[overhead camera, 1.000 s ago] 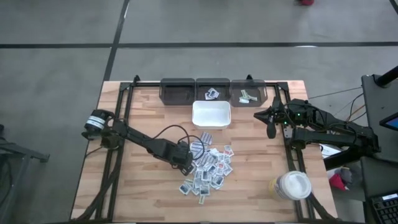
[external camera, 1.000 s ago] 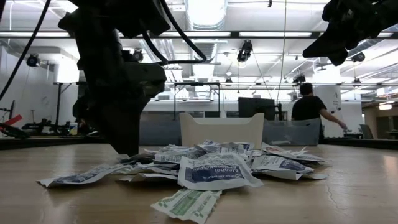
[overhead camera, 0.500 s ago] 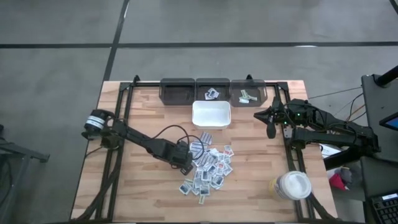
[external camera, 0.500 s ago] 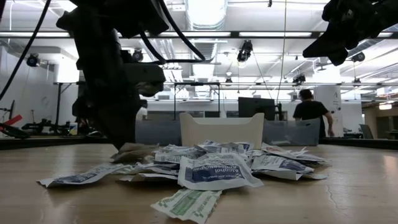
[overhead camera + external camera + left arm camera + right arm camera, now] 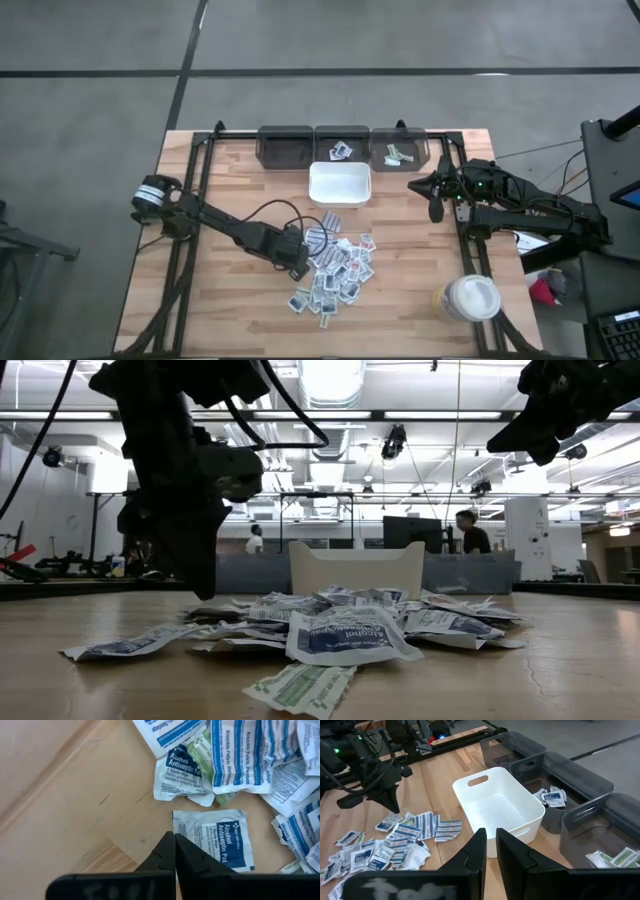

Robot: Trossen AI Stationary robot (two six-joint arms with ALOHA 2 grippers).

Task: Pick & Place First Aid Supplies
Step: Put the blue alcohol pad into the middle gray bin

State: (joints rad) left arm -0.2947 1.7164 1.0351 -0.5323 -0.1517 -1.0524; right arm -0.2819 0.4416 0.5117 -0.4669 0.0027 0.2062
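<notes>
The first aid supplies (image 5: 335, 270) lie as a loose pile of small flat packets on the wooden table, seen from the side in the low view (image 5: 340, 625). My left gripper (image 5: 299, 270) stands at the pile's left edge, pointing steeply down. It is shut, with nothing visible between its fingers (image 5: 175, 836), and its tip (image 5: 207, 596) hangs just above the tabletop. An alcohol pad packet (image 5: 215, 840) lies flat right beside the tip. My right gripper (image 5: 437, 210) waits raised at the table's right side, its fingers (image 5: 490, 836) a narrow gap apart and empty.
A white tray (image 5: 313, 185) stands behind the pile, its wall showing in the low view (image 5: 355, 565). Three grey bins (image 5: 285, 145) line the far edge; the middle (image 5: 342, 150) and right (image 5: 398, 153) ones hold packets. A white-lidded jar (image 5: 470, 298) stands at the near right.
My left gripper has shut at the left edge of the pile: its fingers stood apart on the table a second ago and now come to one narrow tip, just off the tabletop. The packets lie as before.
</notes>
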